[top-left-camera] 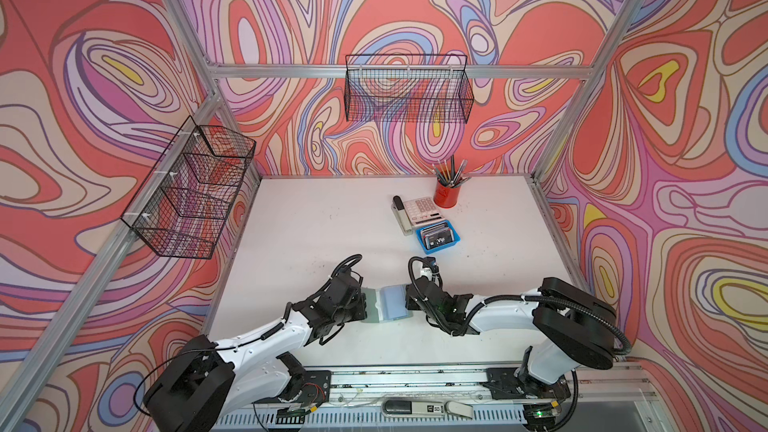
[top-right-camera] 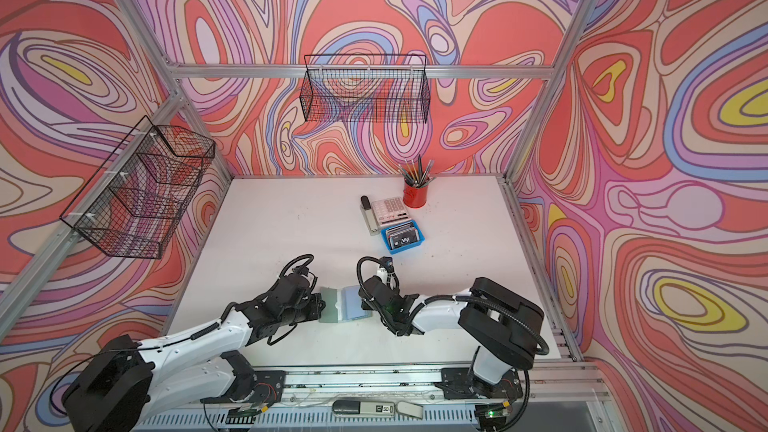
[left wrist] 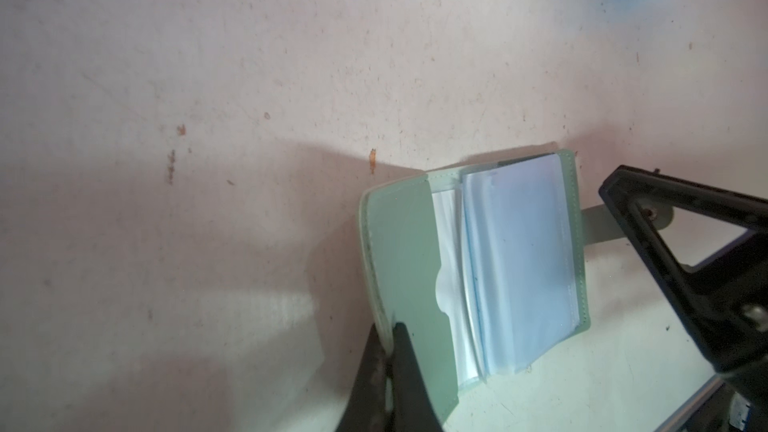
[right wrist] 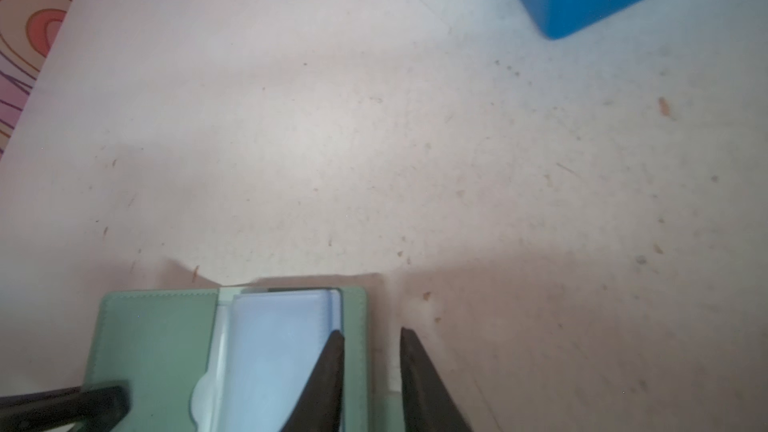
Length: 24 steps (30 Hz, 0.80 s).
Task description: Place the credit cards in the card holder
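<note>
Top views high, facing down, wrist views close, sharing card holder (left wrist: 473, 268)

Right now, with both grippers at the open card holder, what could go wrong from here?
1. The left gripper pinches only the outer edge of one cover of the card holder, so the holder may pivot or lift if tugged.
2. The right gripper stands with jaws apart across the opposite cover edge, one finger over the clear sleeves; closing could crumple them.
3. The credit cards sit packed in the blue tray; pulling one may drag others out.
</note>
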Motion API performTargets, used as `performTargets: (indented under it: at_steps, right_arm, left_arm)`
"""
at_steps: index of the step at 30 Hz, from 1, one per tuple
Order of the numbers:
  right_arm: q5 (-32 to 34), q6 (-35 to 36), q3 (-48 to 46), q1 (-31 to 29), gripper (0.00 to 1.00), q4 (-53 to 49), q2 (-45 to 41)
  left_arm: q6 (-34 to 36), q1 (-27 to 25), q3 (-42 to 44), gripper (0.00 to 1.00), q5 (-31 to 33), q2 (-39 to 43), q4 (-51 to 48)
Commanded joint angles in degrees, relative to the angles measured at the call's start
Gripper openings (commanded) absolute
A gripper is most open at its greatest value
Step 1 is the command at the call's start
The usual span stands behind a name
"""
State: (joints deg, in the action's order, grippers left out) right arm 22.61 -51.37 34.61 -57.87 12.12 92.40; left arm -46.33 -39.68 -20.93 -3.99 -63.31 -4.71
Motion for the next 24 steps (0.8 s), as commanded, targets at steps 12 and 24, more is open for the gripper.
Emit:
performTargets:
  at_steps: [12,24]
  right_arm:
    - [-0.5,-4.2,-5.2,0.3,0.16,5.8,0.2]
    - [-0.5,0.5,-1.1,-0.5,0.21,-0.3,-9.4]
  left_arm:
    - [-0.1,0.3,-0.3,0.00,1.1,-1.5,-0.3]
    - [0.3,0.2,0.5,0.00,-1.4,0.3,1.8]
